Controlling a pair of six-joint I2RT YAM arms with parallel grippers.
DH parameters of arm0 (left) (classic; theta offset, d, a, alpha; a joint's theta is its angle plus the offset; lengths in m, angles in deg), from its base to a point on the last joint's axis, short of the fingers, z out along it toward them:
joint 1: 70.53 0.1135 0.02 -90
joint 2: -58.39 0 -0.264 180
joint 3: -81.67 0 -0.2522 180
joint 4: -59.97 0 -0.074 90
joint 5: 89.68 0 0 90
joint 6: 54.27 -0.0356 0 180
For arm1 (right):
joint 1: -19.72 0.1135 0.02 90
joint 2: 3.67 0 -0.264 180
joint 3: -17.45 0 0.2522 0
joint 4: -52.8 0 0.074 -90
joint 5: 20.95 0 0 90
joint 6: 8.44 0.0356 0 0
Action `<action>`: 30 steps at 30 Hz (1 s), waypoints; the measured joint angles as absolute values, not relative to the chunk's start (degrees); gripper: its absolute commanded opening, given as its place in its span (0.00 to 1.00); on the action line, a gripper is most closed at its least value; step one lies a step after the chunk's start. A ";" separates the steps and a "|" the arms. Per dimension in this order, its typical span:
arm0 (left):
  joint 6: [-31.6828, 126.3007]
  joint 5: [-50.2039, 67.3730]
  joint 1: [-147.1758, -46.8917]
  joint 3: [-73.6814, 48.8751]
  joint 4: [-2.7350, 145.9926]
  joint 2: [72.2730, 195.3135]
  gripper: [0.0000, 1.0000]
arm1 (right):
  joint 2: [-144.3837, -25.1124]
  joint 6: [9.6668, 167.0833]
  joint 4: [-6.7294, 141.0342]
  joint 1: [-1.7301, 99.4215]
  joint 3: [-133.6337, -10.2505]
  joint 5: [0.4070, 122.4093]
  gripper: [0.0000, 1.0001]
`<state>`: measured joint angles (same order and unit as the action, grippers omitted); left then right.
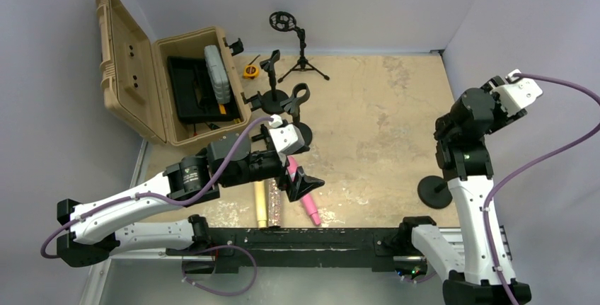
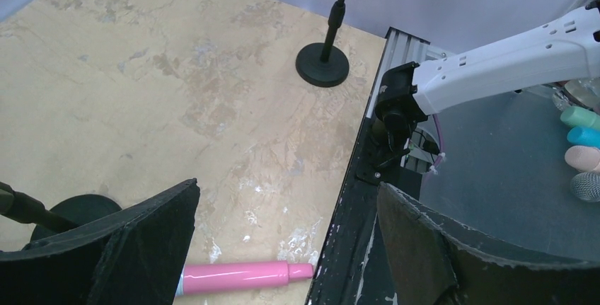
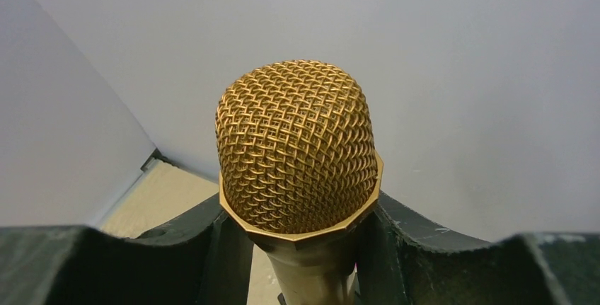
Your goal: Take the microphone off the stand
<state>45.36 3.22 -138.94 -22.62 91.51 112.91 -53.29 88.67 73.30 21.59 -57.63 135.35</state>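
A gold microphone (image 3: 297, 149) with a mesh head stands upright between the dark fingers (image 3: 212, 248) of my right gripper (image 3: 301, 248). The jaws press on its neck from both sides, just under the head. In the top view the right gripper (image 1: 448, 151) hangs over the black round-based stand (image 1: 433, 192) at the table's right, and the arm hides the microphone. The left wrist view shows the stand's base (image 2: 322, 64) and pole. My left gripper (image 1: 301, 181) is open and holds nothing, above a pink microphone (image 2: 240, 277) lying on the table.
An open tan case (image 1: 177, 82) stands at the back left. Near it are other black stands (image 1: 272, 96) and a tripod stand (image 1: 303, 64). Two more microphones (image 1: 267, 202) lie beside the pink one. A black rail (image 1: 311, 238) runs along the table's near edge.
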 measured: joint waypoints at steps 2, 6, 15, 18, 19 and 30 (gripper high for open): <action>45.36 3.22 -138.94 -22.62 91.51 112.93 0.93 | -53.14 88.78 73.37 21.59 -57.98 135.53 0.18; 45.36 3.22 -138.94 -22.62 91.51 113.15 0.93 | -54.28 89.31 74.96 21.63 -60.69 135.51 0.10; 44.83 1.97 -138.94 -22.66 91.88 113.78 0.93 | -58.04 91.01 80.84 21.70 -73.87 135.09 0.00; 43.94 0.14 -138.94 -22.66 91.95 113.72 0.93 | -58.45 90.75 81.39 21.72 -79.75 133.43 0.00; 43.59 -0.63 -138.91 -22.66 92.02 113.65 0.93 | -58.36 90.58 81.34 21.70 -81.28 132.62 0.00; 36.90 -20.12 -138.80 -25.74 91.16 107.79 0.93 | -57.97 89.88 74.31 21.67 -87.35 87.18 0.00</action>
